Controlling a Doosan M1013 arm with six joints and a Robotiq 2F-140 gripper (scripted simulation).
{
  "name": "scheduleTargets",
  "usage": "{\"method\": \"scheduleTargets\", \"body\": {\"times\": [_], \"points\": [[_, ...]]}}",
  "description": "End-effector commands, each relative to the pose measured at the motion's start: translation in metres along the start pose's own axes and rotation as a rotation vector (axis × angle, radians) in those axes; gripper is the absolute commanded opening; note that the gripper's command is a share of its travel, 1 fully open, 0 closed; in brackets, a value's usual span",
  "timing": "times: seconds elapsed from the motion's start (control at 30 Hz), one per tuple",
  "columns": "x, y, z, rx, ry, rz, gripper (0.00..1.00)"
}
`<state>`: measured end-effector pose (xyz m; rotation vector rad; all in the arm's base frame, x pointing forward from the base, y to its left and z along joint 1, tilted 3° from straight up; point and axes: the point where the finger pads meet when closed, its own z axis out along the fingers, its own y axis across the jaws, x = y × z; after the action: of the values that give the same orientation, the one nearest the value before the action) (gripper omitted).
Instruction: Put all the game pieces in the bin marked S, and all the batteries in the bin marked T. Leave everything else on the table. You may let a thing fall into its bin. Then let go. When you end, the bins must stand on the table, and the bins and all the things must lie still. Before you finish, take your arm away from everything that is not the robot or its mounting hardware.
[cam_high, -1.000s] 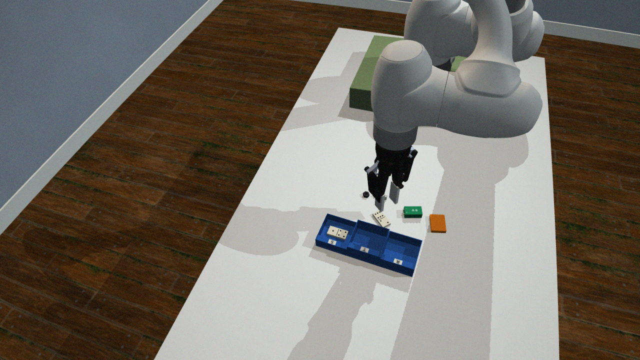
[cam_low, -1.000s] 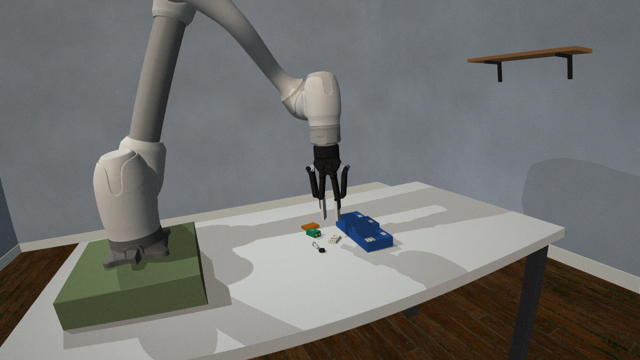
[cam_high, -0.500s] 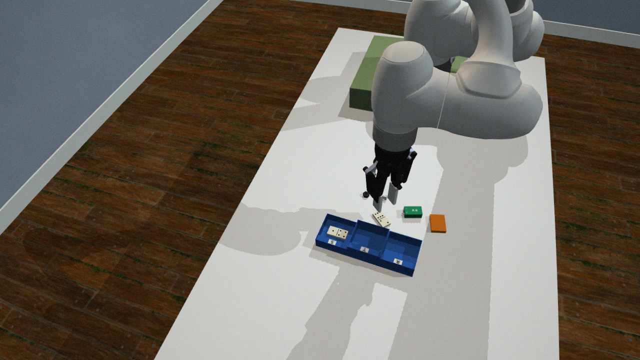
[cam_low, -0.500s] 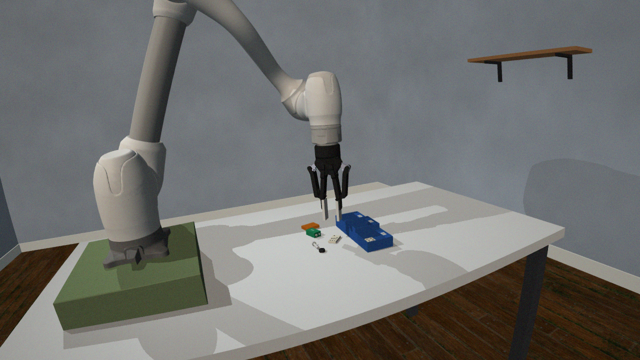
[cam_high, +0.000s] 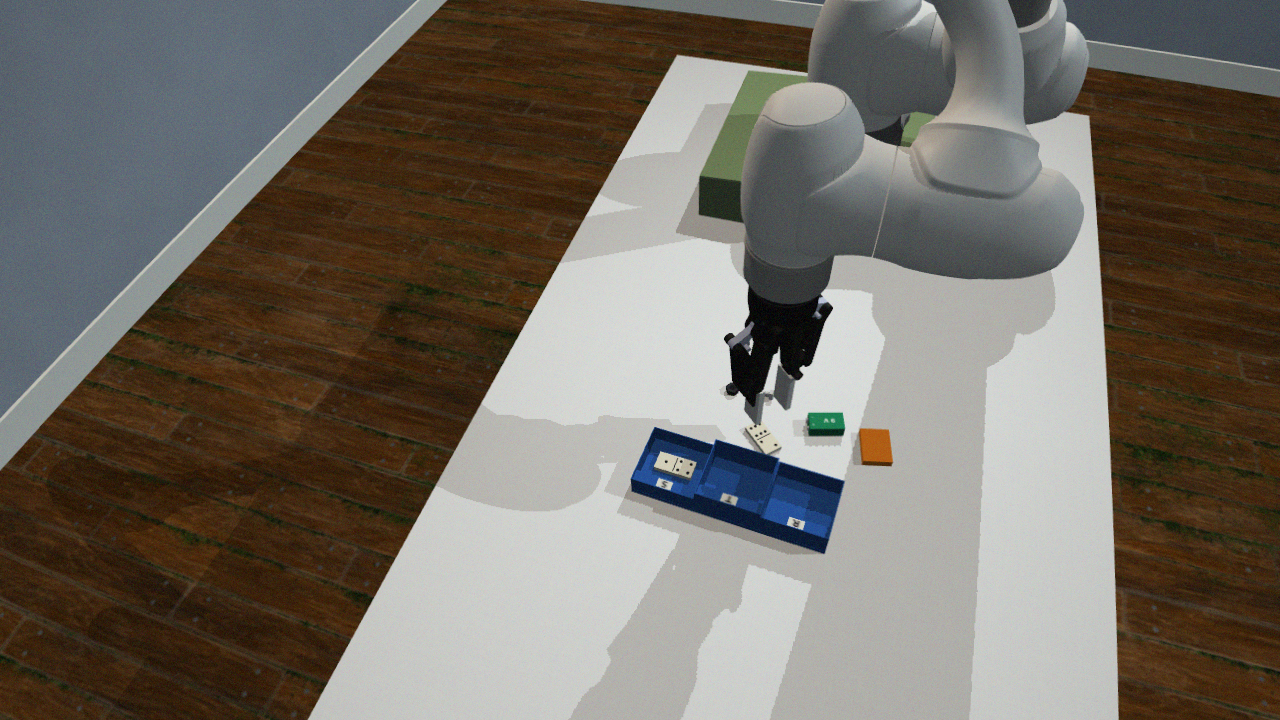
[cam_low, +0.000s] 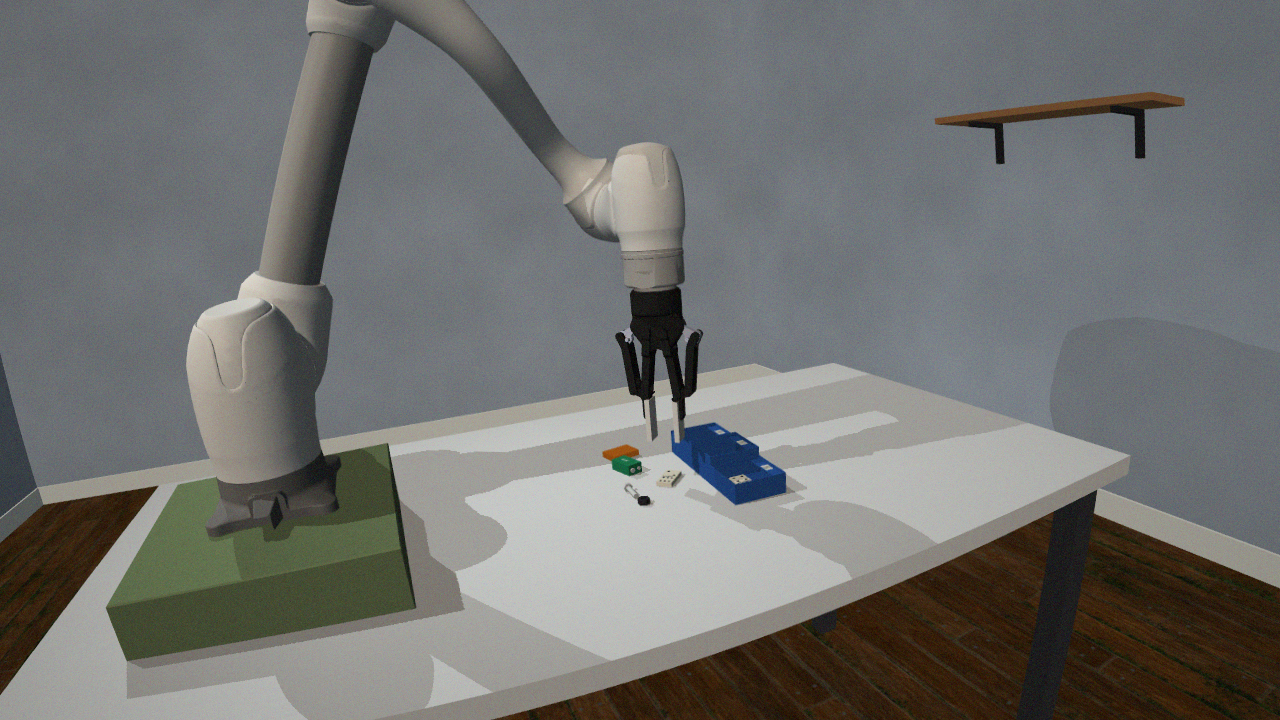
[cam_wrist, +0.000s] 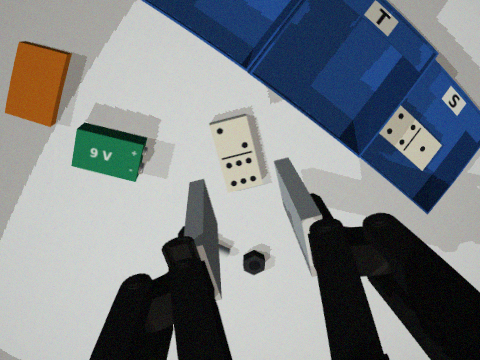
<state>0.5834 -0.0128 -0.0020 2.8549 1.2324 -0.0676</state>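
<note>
Two dominoes are in view. One domino (cam_wrist: 410, 138) lies flat in the bin marked S (cam_wrist: 446, 167), the end compartment of a blue row of three bins (cam_high: 810, 535). The other domino (cam_wrist: 238, 152) lies on the white desk (cam_high: 537, 582), just beside the near wall of the middle bin, marked T (cam_wrist: 347, 67), which holds nothing visible. There is one green 9 V battery (cam_wrist: 108, 152), on the desk to the left of the loose domino in the wrist view, and one orange block (cam_wrist: 36, 82) farther left still.

The hand (cam_wrist: 251, 210) hangs above the desk with its fingers partly apart and holds nothing. In the wrist view the loose domino lies just ahead of the gap between the two fingertips, untouched. A small dark piece (cam_wrist: 255, 262), a hex nut, lies on the desk below the hand.
</note>
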Motion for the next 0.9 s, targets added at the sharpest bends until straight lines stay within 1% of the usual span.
{"method": "scheduleTargets", "body": {"times": [0.0,0.53,0.7,0.77,0.87], "points": [[0.0,0.0,0.0,0.0,0.0,0.0,0.25],[0.0,0.0,0.0,0.0,0.0,0.0,0.25],[0.0,0.0,0.02,0.0,0.0,0.0,0.25],[0.0,0.0,0.02,0.0,0.0,0.0,0.25],[0.0,0.0,0.032,0.0,0.0,0.0,0.25]]}}
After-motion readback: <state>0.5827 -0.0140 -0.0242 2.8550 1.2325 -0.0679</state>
